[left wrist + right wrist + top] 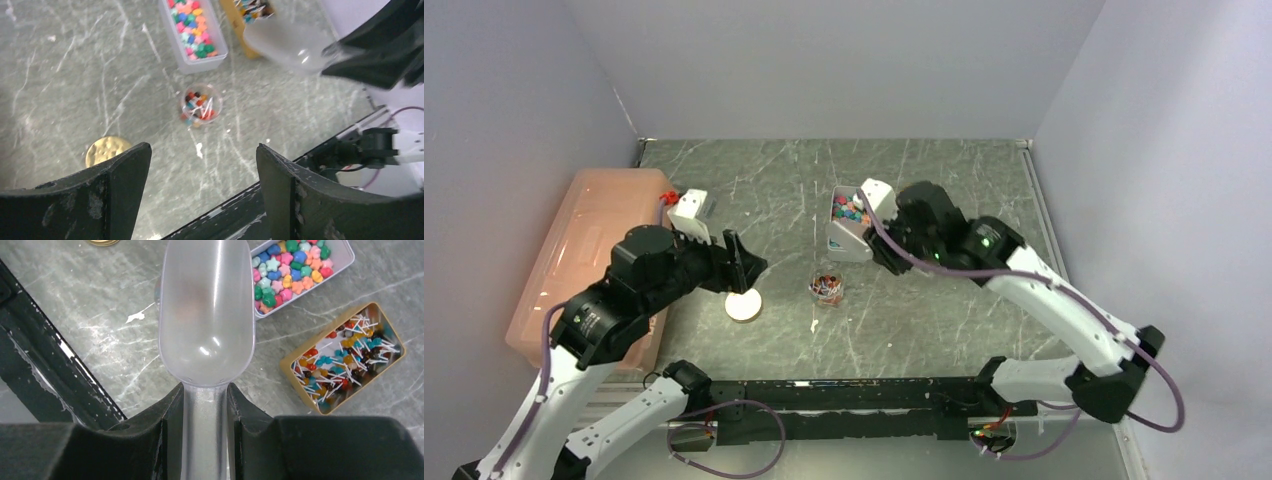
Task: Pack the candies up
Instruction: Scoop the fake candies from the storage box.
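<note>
Jaws of the left gripper [202, 155] stood wide apart with nothing between them; its scuffed black fingers [120, 175] framed only the grey, white-veined table [65, 75]. Those of the right gripper [205, 390] were clamped on the narrow stem of a frosted, translucent plastic scoop [207, 315]. Its long rounded bowl pointed away from the wrist. A reddish blur showed through the bowl, and we could not tell what it was.

We found the candies [290, 270] in a shallow white rectangular tray [345, 260] with rounded corners. They were small glossy star and flower shapes in pink, blue, green, orange and yellow. In the right wrist view the scoop's bowl overlapped one end of the tray, though we could not tell whether they touched.

Just beside the tray sat a tan rectangular box [345, 357] of round-headed lollipops on thin white sticks. A small round clear jar [201, 105], holding coloured sweets and white sticks, stood apart from the tray near the middle of the table. A round gold lid [106, 150] with a dimpled face lay flat near the left fingers.

Open marbled surface lay between lid and jar and behind the tray toward the back wall. A peach translucent bin [589, 250] lined the table's left edge, and a black rail [854, 395] ran along the near edge.
</note>
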`<state>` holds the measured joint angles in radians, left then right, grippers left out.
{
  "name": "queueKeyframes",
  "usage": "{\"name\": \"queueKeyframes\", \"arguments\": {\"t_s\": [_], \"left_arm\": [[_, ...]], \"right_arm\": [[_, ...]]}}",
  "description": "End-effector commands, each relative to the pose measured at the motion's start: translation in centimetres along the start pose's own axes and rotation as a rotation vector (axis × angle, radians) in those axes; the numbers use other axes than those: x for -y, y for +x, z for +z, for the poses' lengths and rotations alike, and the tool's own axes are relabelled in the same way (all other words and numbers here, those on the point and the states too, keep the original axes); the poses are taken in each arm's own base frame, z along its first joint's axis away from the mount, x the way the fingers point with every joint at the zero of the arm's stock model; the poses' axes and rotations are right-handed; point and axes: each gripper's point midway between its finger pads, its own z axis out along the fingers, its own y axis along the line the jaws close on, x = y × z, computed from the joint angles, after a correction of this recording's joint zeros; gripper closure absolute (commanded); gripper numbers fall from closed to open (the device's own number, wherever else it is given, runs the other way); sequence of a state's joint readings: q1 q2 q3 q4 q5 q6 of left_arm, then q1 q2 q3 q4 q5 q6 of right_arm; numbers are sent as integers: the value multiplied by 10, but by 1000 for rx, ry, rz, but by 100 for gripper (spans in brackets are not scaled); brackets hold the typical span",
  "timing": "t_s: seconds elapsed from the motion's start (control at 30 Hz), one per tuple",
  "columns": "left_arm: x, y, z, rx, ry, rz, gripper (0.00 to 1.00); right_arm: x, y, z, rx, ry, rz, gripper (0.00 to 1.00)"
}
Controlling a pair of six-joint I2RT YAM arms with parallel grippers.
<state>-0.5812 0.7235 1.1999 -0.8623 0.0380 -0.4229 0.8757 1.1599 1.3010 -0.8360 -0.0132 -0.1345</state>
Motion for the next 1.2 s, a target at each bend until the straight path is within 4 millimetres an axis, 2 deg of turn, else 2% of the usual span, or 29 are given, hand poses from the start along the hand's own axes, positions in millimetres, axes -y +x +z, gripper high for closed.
{"name": "queueKeyframes", "arguments": {"t_s": [0.0,0.27,0.47,0.63,0.93,1.17], "left_arm": [[-31,29,12,-55,-118,35,18],[-38,57,26,-143,-110,56,19],[-39,73,33,-209,-99,65,20],[-36,73,32,-189,-72,68,20],[-27,71,24,-142,-11,71,19],[-25,65,11,-81,6,72,18]], "right_arm": [[13,-10,5,-118,-26,112,100],[32,-16,20,-286,-3,295,100],[30,1,35,-442,-16,414,100],[38,2,46,-488,18,484,100],[45,18,80,-615,71,589,100],[50,20,108,-683,81,649,100]]}}
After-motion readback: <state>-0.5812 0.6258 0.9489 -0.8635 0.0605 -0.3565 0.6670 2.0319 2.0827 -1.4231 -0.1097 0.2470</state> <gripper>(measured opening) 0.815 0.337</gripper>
